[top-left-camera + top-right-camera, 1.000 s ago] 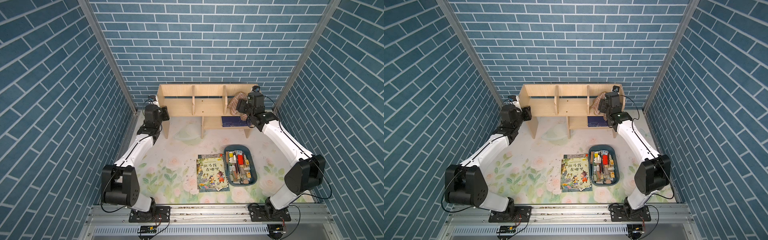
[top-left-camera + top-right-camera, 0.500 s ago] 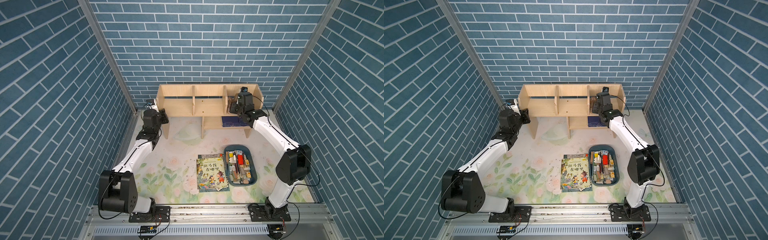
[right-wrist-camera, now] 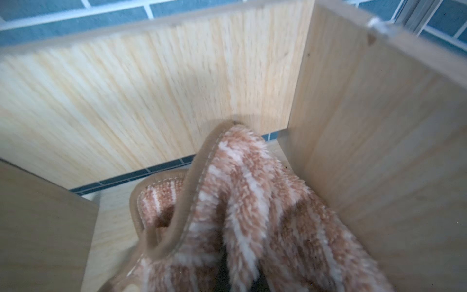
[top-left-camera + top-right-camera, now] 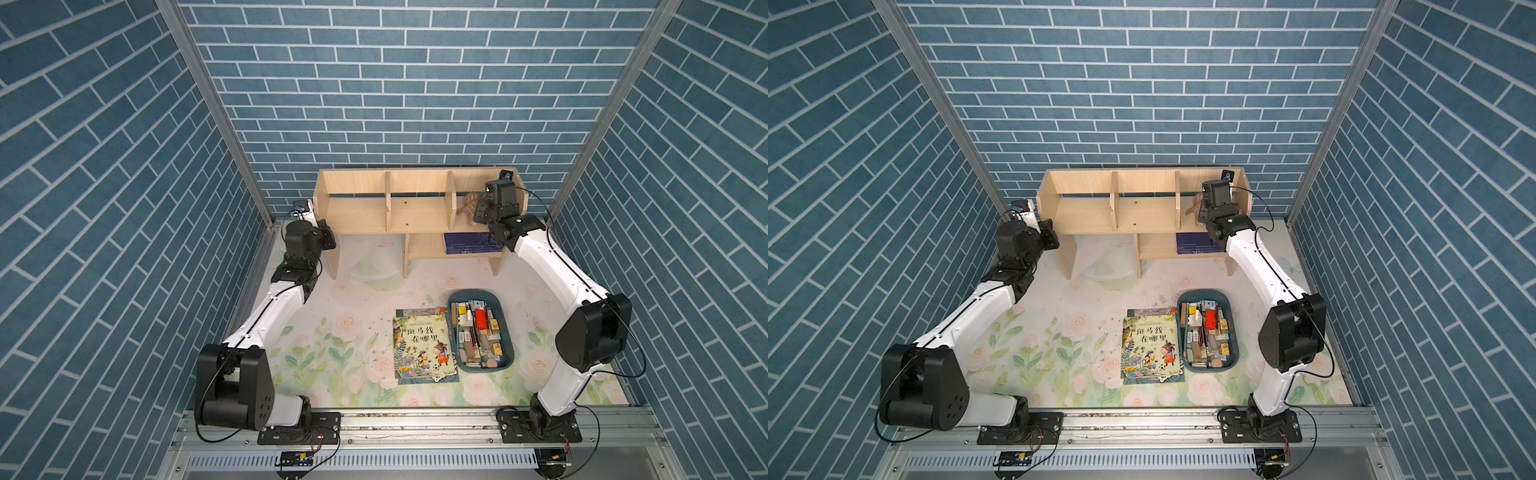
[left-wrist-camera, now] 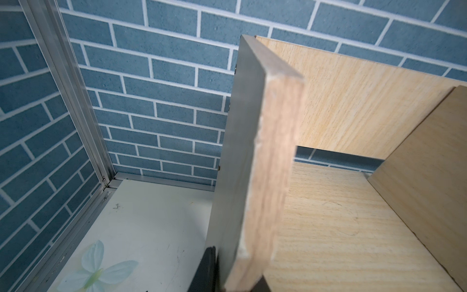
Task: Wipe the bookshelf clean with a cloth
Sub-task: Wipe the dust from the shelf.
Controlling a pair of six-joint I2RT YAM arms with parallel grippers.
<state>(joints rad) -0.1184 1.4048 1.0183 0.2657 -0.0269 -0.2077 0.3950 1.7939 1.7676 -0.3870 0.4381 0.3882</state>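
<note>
The light-wood bookshelf (image 4: 415,216) (image 4: 1142,214) stands against the back wall. The striped brown-pink and cream cloth (image 4: 468,203) (image 4: 1192,208) (image 3: 252,202) hangs bunched in its right upper compartment, and my right gripper (image 4: 480,210) (image 3: 235,278) is shut on it. The cloth's tip touches the back board in the right wrist view. My left gripper (image 4: 328,235) (image 4: 1052,239) (image 5: 237,280) straddles the front edge of the shelf's left end panel (image 5: 265,164). One black finger (image 5: 208,265) lies against its outer face, and the jaws are closing on the panel.
A dark blue book (image 4: 467,243) lies on the small lower shelf. On the flowered mat sit a picture book (image 4: 422,347) and a blue tray (image 4: 509,353) full of small items. Brick walls stand close behind and to both sides of the shelf.
The right gripper has closed on the cloth and swung left, then back right inside the right compartment. The left jaws have narrowed onto the end panel.
</note>
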